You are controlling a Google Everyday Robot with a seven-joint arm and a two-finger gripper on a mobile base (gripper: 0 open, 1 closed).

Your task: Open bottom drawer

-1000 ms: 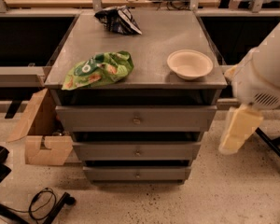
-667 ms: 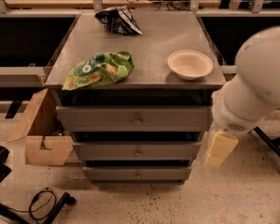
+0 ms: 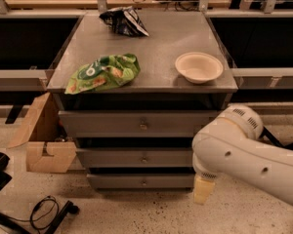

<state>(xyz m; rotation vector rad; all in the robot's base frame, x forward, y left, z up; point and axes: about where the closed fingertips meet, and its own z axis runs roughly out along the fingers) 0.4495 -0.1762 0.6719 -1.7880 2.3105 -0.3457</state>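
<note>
One open cardboard box [image 3: 44, 145] stands at far left, just beside the grey cabinet [image 3: 161, 48], with a black cable [image 3: 44, 211] on the floor in front of it. On the cabinet top you see a green snack bag [image 3: 103, 73], a dark crumpled bag [image 3: 123, 22] behind it and, further right, a pale bowl [image 3: 199, 66]. Below, three fronts are stacked; the bottom drawer [image 3: 117, 181] is the lowest, nearest the floor, shut, with its small round knob [image 3: 144, 182] at centre. Expect a stiff, rigid box that slides straight out; you cannot judge its weight, since the contents are hidden. Take hold at the knob, which is small, smooth metal and probably slippery, so grip it squarely and pull level. At right the white arm [image 3: 249, 155] reaches low, and the gripper [image 3: 201, 190] hangs by the drawer's right end, apart from the knob; whether it is wide or narrow you cannot tell
</note>
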